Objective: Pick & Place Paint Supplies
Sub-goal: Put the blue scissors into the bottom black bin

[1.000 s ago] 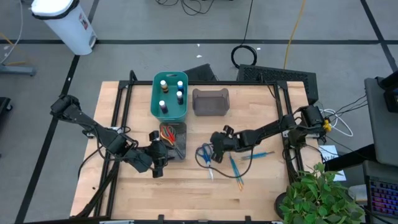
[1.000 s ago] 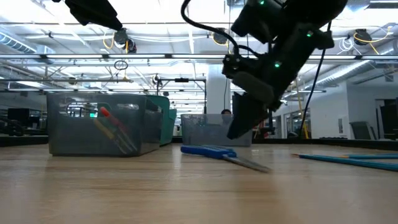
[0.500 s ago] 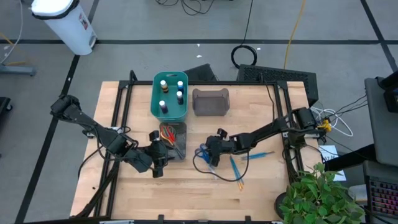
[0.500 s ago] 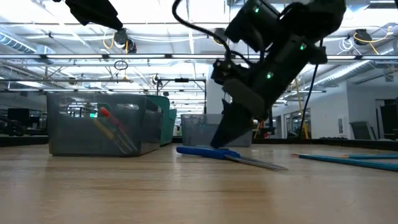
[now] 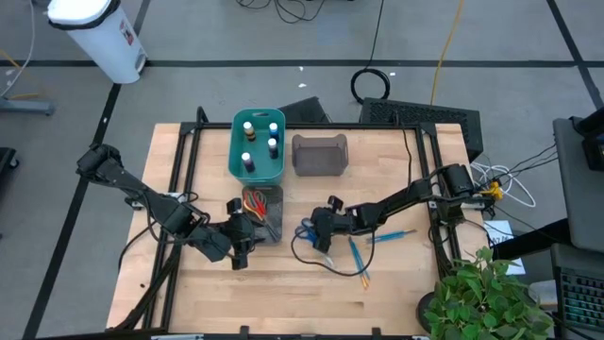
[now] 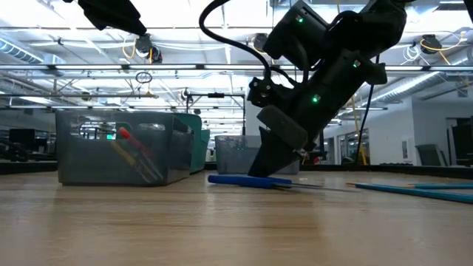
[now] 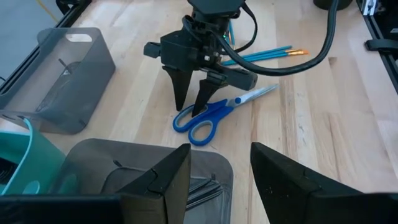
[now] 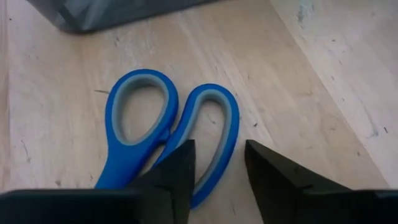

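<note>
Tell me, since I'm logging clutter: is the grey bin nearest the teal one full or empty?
Empty: the high view shows only bare floor inside the grey bin, while the teal bin beside it holds paint bottles.

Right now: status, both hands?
Right hand down, open astride blue scissors, no grip yet. Left hand open, waiting by grey bin. Nothing in the way.

On the counter (image 5: 396, 274), a bin of bottles (image 5: 258, 145) sits at the back with an empty bin (image 5: 319, 155) to its right, a third bin (image 5: 263, 212) holding scissors lies in front, and further right lie loose scissors (image 7: 211, 114), then brushes (image 5: 361, 257).
</note>
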Robot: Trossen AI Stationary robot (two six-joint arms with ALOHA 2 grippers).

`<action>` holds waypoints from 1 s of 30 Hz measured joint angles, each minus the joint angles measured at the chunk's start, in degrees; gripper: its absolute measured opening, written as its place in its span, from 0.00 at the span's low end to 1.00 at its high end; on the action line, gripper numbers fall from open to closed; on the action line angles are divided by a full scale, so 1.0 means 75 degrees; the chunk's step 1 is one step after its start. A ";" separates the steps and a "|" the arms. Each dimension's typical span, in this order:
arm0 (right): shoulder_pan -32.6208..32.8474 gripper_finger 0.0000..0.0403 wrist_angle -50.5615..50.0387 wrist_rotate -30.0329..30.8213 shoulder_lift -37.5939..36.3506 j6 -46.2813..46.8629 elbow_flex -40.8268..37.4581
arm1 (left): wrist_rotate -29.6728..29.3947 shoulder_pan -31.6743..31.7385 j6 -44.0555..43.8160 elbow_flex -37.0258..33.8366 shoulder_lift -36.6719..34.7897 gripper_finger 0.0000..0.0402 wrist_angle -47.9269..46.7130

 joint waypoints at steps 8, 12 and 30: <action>-0.0006 0.05 0.0015 0.0029 0.0015 -0.0093 -0.0002 | 0.0000 0.0000 -0.0181 0.0000 0.0000 0.44 0.0261; -0.0009 0.04 0.0363 0.0050 0.0027 -0.0400 -0.0015 | 0.0000 0.0000 -0.0300 0.0000 0.0000 0.44 0.0272; 0.0258 0.01 0.2160 0.0662 -0.1940 -0.2296 -0.0014 | -0.0007 0.0656 -0.1096 0.0000 0.0023 0.44 0.0935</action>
